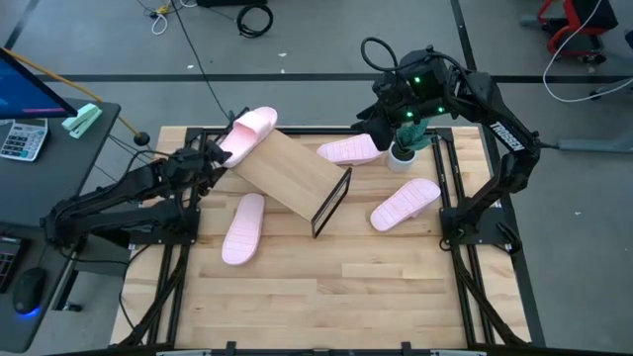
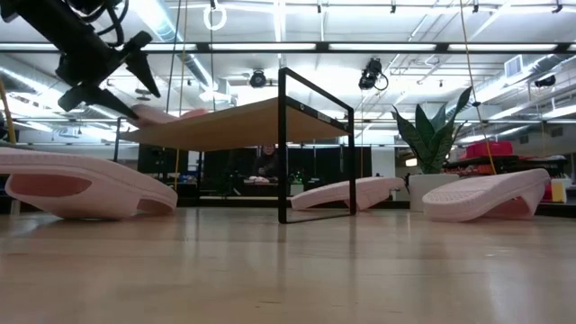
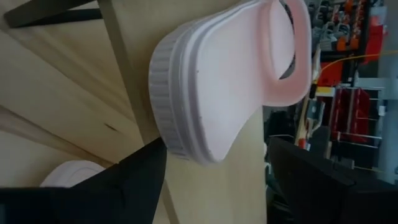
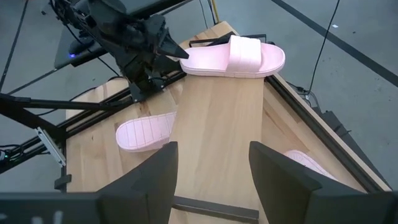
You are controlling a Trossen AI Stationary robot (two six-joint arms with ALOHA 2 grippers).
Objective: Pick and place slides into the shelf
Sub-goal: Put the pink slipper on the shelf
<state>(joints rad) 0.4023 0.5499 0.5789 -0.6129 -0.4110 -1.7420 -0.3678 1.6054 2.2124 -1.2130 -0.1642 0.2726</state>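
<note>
While one pink slide (image 1: 249, 132) lies on the far left end of the shelf (image 1: 287, 172), partly hanging over its edge, the left gripper (image 1: 212, 153) sits right at that slide with its fingers spread wide and nothing between them. The shelf's plank top is skewed diagonally on the slatted table (image 1: 326, 297), and its black wire end frame (image 1: 331, 203) stands on the near right. A second slide (image 1: 243, 227) rests sole up on the table, left of the shelf; a third (image 1: 349, 150) lies beyond the shelf and a fourth (image 1: 406, 204) to its right. Up at the back right, the right gripper (image 1: 388, 117) hovers beside a small potted plant (image 1: 406, 143), its fingers apart and empty.
</note>
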